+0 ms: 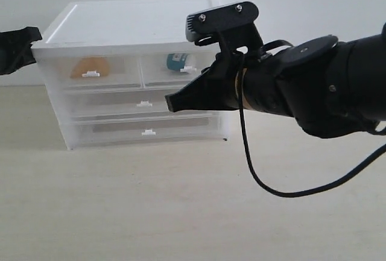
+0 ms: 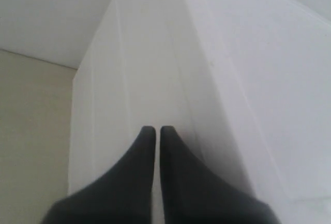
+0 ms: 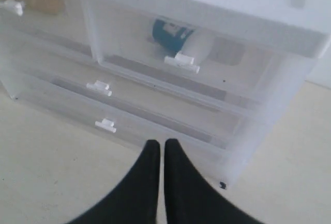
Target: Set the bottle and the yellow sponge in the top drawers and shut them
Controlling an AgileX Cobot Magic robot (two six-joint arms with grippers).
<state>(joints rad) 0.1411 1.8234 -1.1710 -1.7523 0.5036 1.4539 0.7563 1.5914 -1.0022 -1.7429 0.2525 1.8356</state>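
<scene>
Pale worktop (image 1: 181,213), white wall. Both top drawers (image 1: 123,75) look shut: yellow sponge (image 1: 90,67) inside the left, bottle (image 1: 175,61) inside the right. I'd expect a soft, light sponge and a stiff, slick bottle, best pinched around its middle. My left gripper (image 2: 158,130) and right gripper (image 3: 164,142) are pressed together, empty.

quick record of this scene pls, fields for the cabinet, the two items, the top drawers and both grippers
cabinet: translucent white, two small drawers above two wide ones
yellow sponge: inside the top left drawer, seen through its front
bottle: inside the top right drawer, apparently on its side
top drawers: both look pushed in
left gripper: shut, empty, by the cabinet's side wall
right gripper: shut, empty, in front of the cabinet
</scene>
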